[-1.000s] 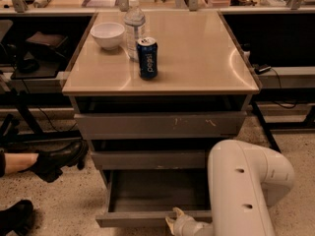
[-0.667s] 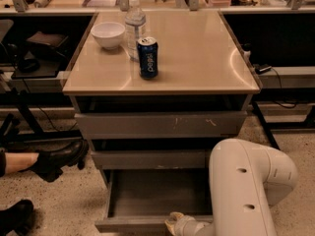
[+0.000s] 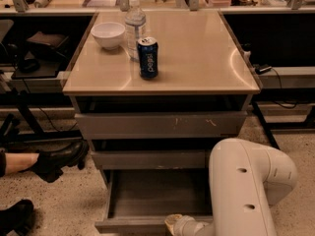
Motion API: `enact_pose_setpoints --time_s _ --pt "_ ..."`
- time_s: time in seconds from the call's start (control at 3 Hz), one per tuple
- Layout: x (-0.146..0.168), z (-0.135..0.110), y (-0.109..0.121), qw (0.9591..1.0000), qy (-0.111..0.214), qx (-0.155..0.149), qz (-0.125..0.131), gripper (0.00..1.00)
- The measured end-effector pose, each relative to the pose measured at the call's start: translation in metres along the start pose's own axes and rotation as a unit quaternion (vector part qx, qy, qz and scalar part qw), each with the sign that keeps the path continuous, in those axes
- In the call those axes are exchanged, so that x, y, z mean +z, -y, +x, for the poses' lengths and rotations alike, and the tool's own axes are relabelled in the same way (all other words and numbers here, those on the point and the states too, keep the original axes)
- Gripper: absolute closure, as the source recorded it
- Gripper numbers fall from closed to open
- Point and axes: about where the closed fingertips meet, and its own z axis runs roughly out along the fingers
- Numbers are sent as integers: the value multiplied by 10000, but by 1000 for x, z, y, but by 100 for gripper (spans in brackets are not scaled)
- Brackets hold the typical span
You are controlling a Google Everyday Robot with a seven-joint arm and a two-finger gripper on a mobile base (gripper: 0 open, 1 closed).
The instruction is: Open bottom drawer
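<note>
The bottom drawer is pulled out toward me at the foot of the cabinet. Its shallow grey tray is bare inside and its front edge lies along the bottom of the view. My gripper is at that front edge, right of the middle, at the end of the white arm that comes in from the lower right. Above it sit the middle drawer front and the wide top drawer front with pale scratch marks.
On the beige cabinet top stand a white bowl, a clear water bottle and a blue soda can. A person's black shoes rest on the floor at the left. Dark shelving flanks both sides.
The bottom drawer front has come no further out toward me, and my gripper has stayed at it. The arm has barely shifted.
</note>
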Motion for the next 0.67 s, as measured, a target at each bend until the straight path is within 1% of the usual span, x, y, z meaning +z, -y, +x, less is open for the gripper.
enact_pose_setpoints --time_s 0.67 --pt "0 0 0 10000 0 0 0 34"
